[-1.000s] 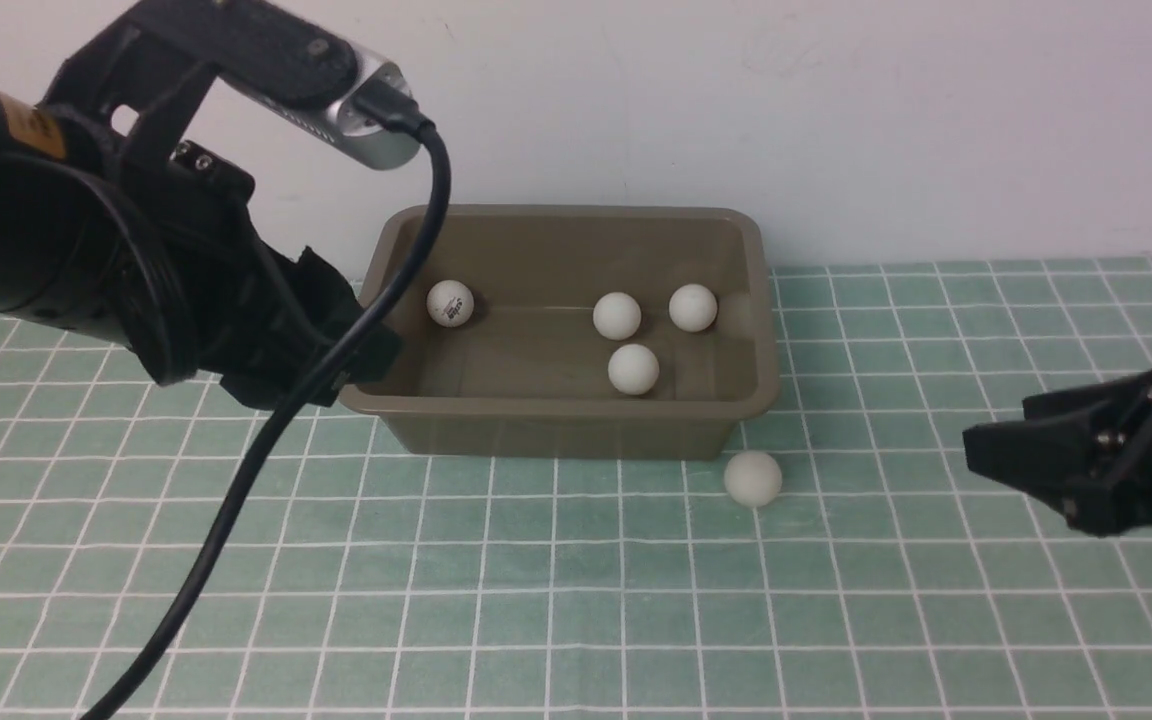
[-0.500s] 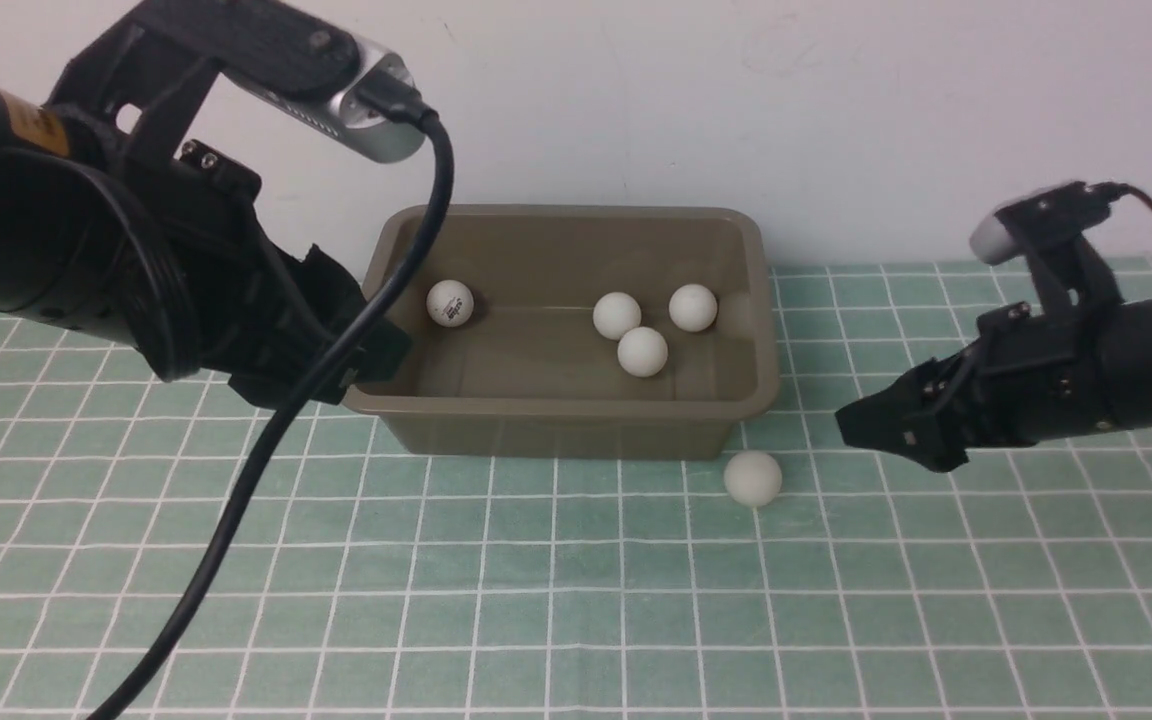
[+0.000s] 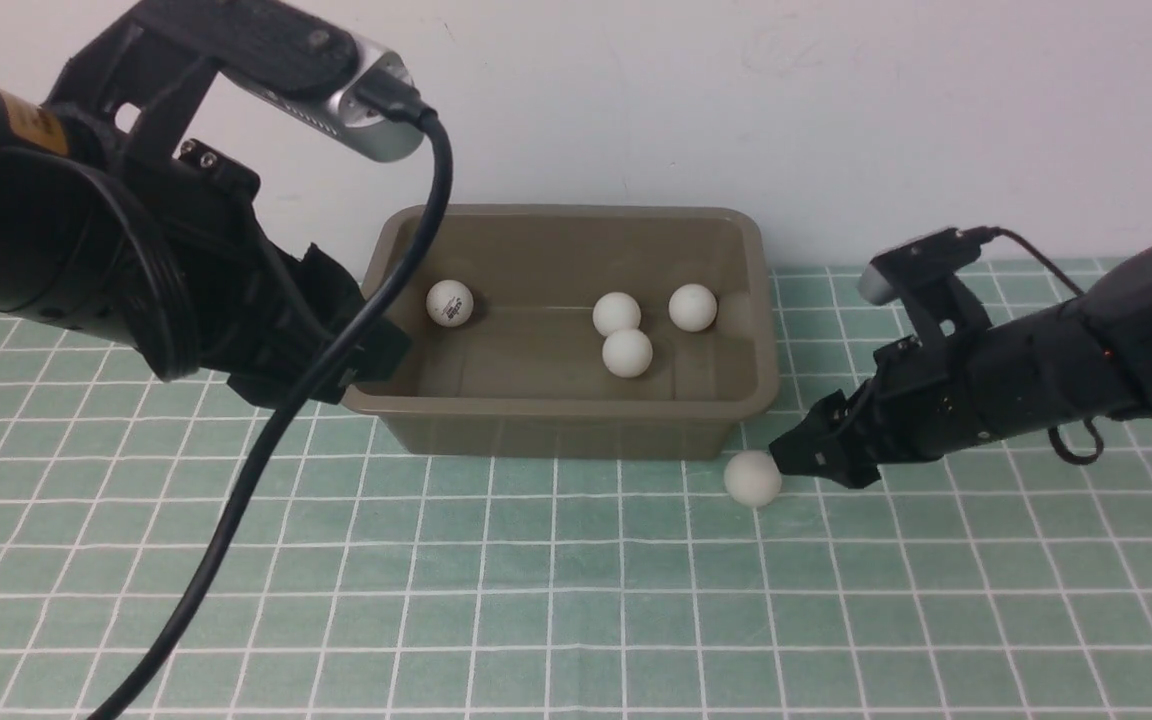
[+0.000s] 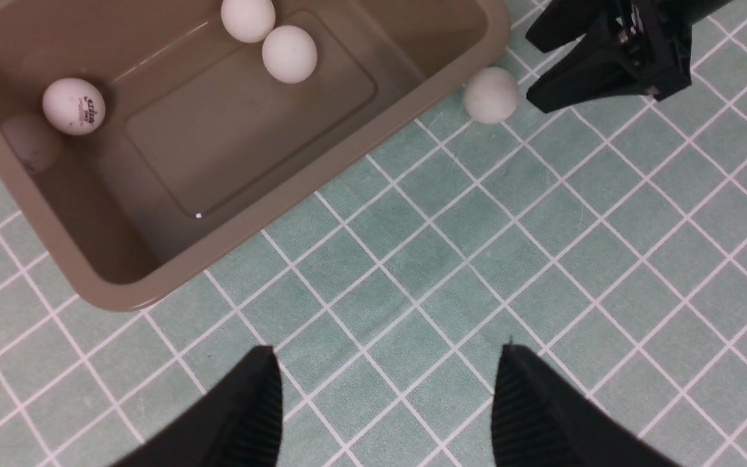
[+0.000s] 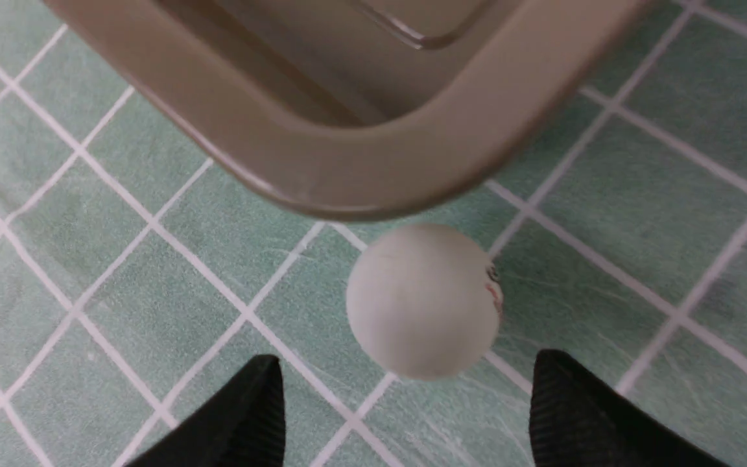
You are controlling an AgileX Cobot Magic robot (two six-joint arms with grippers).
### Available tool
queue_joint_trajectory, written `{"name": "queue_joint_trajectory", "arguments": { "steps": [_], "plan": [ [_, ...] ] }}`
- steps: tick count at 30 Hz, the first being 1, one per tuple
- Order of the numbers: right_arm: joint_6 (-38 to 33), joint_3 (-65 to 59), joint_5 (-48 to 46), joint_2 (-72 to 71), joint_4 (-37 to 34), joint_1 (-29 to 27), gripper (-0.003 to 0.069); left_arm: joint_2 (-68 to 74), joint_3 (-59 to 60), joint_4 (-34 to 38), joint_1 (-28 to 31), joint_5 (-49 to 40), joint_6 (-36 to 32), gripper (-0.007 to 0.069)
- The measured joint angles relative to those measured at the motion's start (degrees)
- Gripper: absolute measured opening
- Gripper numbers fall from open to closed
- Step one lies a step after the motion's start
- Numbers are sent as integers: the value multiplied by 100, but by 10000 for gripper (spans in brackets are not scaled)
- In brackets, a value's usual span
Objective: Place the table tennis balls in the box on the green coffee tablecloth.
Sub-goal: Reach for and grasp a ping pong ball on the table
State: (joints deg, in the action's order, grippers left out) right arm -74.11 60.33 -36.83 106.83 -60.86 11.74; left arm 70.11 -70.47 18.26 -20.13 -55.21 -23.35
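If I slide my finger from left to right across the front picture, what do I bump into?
Left arm → ball with writing → ball nearest the box's right wall → ball on the cloth → right gripper. The two middle balls overlap, so I skipped them.

Smooth, faintly glossy plastic box [image 3: 556, 436]; matt balls [image 3: 753, 477]; soft woven tablecloth [image 3: 576, 600]

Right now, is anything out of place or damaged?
One table tennis ball lies on the tablecloth outside the box, by its near right corner, with the open right gripper beside it. Four balls are inside. Nothing looks damaged.
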Motion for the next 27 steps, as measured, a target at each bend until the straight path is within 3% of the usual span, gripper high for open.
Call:
{"name": "queue_joint_trajectory", "arguments": {
  "steps": [13, 27],
  "plan": [
    [-613, 19, 618, 304, -466, 335, 459, 0, 0, 67, 0, 0, 5, 395],
    [-1189, 35, 730, 621, -1022, 336, 459, 0, 0, 166, 0, 0, 5, 395]
  ]
}}
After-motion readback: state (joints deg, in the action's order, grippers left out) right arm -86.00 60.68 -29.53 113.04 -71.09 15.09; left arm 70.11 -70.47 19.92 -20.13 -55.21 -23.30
